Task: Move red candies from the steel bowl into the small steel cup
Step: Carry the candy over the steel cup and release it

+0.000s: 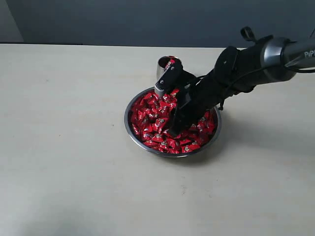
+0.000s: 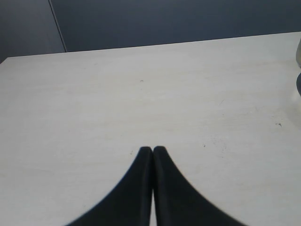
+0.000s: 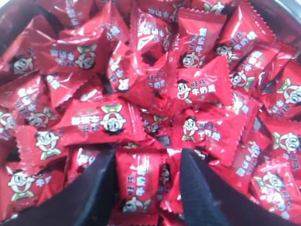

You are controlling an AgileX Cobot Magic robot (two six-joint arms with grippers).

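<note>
The steel bowl (image 1: 129, 123) sits mid-table, heaped with red candies (image 1: 150, 120). Just behind it stands the small steel cup (image 1: 162, 69) with a red candy showing at its mouth. My right gripper (image 1: 173, 129) reaches down into the bowl from the right. In the right wrist view it (image 3: 148, 155) is open, its dark fingers pushed into the pile on either side of one candy (image 3: 140, 181), with gaps beside the wrapper. My left gripper (image 2: 153, 149) is shut and empty over bare table, and it does not appear in the exterior view.
The pale table (image 1: 64, 147) stretches wide on all sides of the bowl. A dark wall runs along its far edge (image 1: 98, 44). The right arm (image 1: 246, 64) crosses above the bowl's right side. A bit of bowl rim (image 3: 287, 7) shows in the right wrist view.
</note>
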